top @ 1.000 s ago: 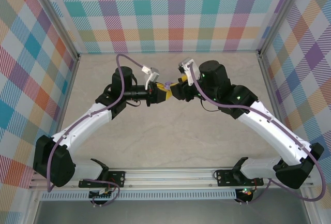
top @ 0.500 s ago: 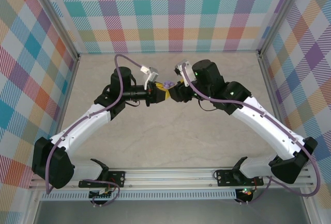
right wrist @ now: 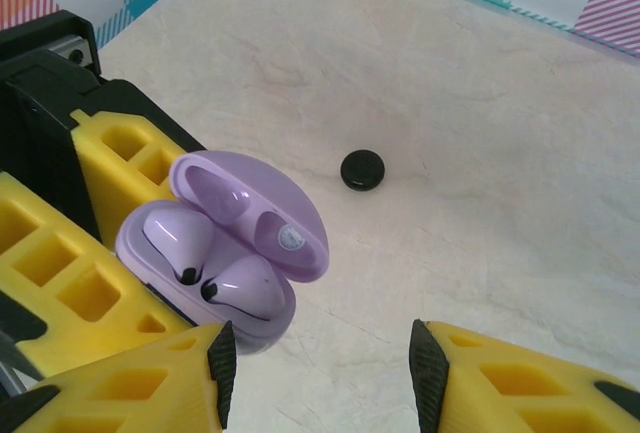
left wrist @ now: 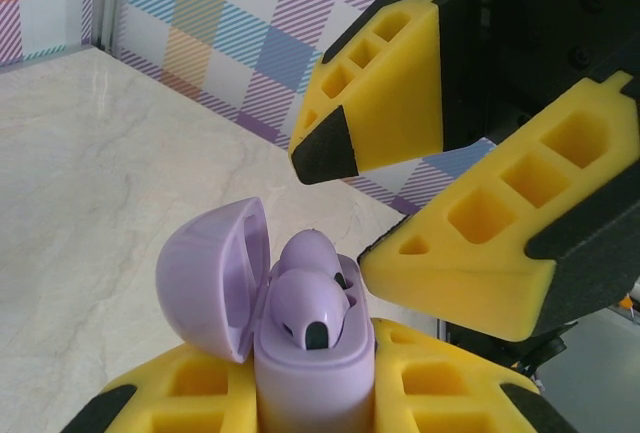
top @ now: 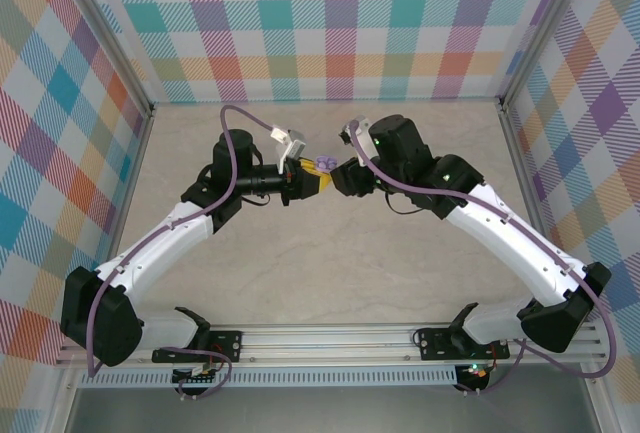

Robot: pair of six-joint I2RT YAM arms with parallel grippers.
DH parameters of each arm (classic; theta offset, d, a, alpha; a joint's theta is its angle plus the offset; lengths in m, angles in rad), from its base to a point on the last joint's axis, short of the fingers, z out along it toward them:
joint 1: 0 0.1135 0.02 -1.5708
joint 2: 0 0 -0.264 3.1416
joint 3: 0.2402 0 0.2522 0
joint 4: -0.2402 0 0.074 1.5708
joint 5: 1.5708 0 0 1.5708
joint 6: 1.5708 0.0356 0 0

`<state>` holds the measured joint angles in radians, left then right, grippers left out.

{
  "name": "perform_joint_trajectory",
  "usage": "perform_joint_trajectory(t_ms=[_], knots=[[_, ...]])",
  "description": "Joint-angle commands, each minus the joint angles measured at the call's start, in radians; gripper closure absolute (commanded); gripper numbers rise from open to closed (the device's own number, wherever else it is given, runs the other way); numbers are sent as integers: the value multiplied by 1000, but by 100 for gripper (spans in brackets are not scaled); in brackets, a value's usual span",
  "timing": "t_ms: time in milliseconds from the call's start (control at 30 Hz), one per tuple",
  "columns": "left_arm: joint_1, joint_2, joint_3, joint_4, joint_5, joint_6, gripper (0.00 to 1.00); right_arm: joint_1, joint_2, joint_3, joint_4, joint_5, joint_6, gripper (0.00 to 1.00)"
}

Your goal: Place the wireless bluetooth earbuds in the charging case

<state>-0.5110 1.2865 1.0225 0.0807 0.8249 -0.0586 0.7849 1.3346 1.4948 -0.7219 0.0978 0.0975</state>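
My left gripper is shut on a lilac charging case, held above the table with its lid swung open. Two pale lilac earbuds sit side by side in its wells. My right gripper is open with nothing between its pads. Its left pad is right at the lower edge of the case; I cannot tell whether they touch. In the top view the case shows between the left gripper and the right gripper.
A small black round disc lies on the pale marble table beyond the case. Checkered walls close in the back and both sides. Both arms meet over the middle of the table.
The right arm has come down a little beside the case. The left arm holds the case almost still. The lilac case now shows more clearly between the grippers.
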Motion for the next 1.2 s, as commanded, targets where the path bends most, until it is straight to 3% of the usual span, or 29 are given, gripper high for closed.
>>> perform_joint_trajectory(t_ms=[0, 800, 1167], knots=[[-11, -28, 1, 13, 3, 16, 85, -9, 0, 30, -15, 16, 15, 49], [-11, -33, 9, 4, 103, 58, 85, -28, 16, 36, -37, 47, 30, 48], [-12, -42, 10, -21, 107, 88, 85, -60, -19, 2, 7, -5, 60, 48]])
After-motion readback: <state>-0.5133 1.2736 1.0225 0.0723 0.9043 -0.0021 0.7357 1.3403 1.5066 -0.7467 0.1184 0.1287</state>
